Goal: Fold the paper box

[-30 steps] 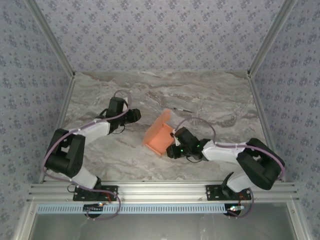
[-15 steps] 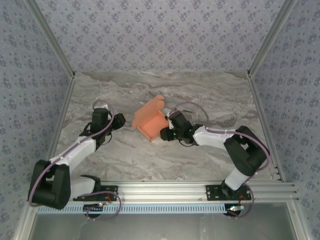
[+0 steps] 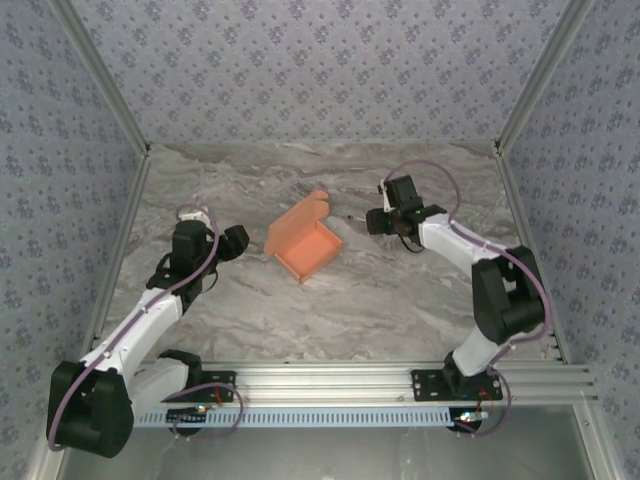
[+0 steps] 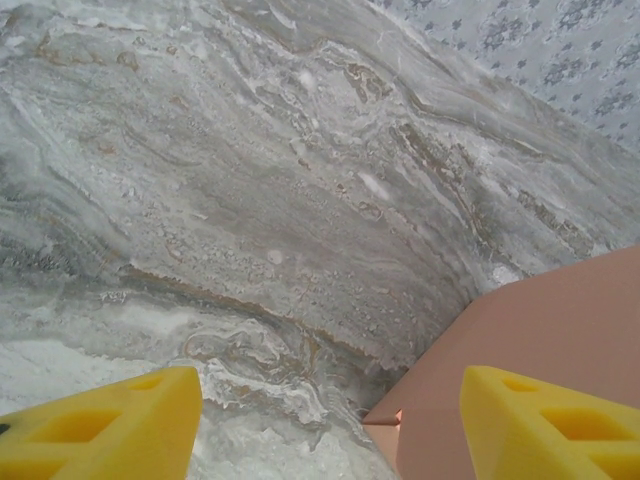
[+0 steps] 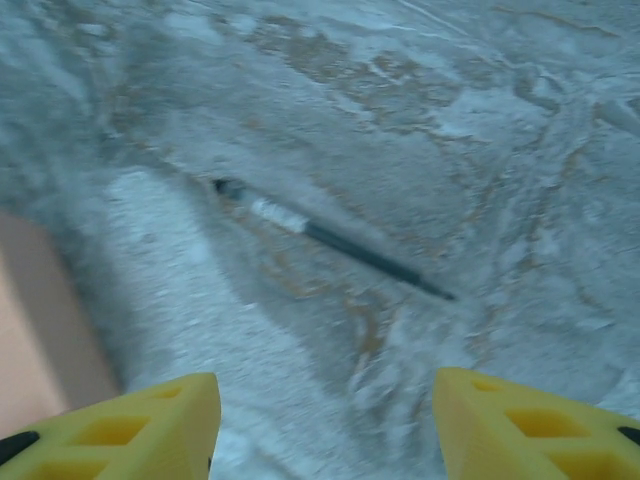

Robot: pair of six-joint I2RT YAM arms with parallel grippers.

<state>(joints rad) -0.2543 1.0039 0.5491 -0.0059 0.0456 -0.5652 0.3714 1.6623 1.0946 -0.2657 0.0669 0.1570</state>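
One paper box [image 3: 303,243] only: salmon-orange card, shaped into a shallow open tray with one flap raised at its far end, resting near the middle of the marble table [image 3: 300,310], between the two arms and touching neither. Two grippers, counted from above. The left gripper [image 3: 233,241] just left of the box, near it yet apart, pointed toward it; in the left wrist view, two yellow fingers [image 4: 100,425] spread wide over the marble, with a corner of the box [image 4: 540,320] showing low at the right, beyond the right-hand finger. The right gripper [image 3: 371,221] to the right of the box and a little farther back, clearly apart from it; in the right wrist view, again two yellow fingers [image 5: 540,420] set wide apart over bare marble, with a sliver of the box [image 5: 30,330] at the left edge. One other thing on the table: a thin dark stick [image 5: 330,238] with a pale band near one end, possibly a pen, too blurred to tell for sure, lying flat just ahead of the right gripper, between it and the box. Around the table, patterned walls [image 3: 320,70] on three sides and an aluminium rail [image 3: 320,380] along the near edge by the arm bases.
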